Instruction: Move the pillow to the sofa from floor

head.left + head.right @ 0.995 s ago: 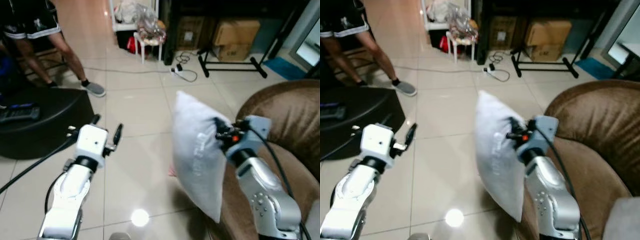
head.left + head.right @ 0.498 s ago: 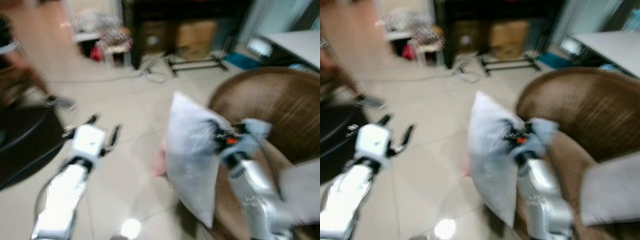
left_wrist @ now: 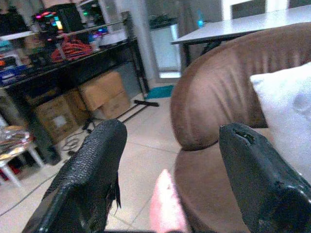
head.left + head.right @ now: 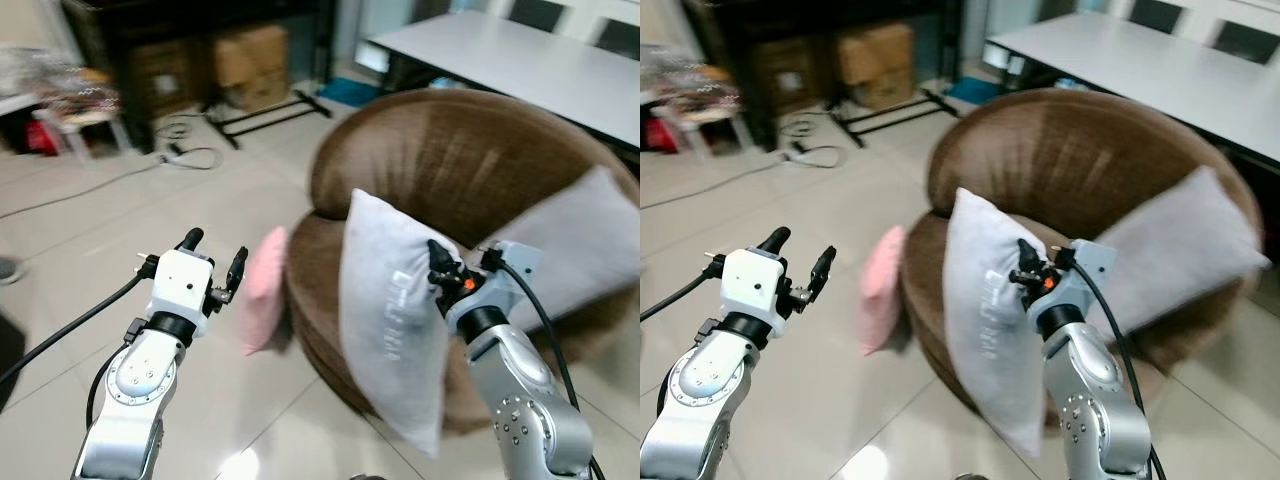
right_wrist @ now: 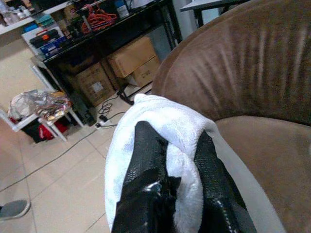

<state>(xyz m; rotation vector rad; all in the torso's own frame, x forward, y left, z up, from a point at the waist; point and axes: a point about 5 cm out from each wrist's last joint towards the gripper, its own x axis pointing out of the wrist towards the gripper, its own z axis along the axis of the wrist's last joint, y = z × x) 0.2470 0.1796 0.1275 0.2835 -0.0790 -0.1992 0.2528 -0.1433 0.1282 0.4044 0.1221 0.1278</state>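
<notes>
Right wrist view puts it plainest: the white pillow is bunched between the two black fingers of the right gripper, which are closed tight on a fold at its upper edge. From the head camera, the pillow hangs upright and clear of the floor, just in front of the brown round sofa, its lower corner drooping toward the tiles. It looks light and very soft; it sags rather than holding a shape, so I'd guess a pinch near a corner or seam is the surest hold, since the fabric could creep out of a shallow grip. The left gripper is raised beside it with its fingers spread wide, gripping nothing. A pink cushion leans against the sofa's base, and another grey pillow already lies on the seat.
</notes>
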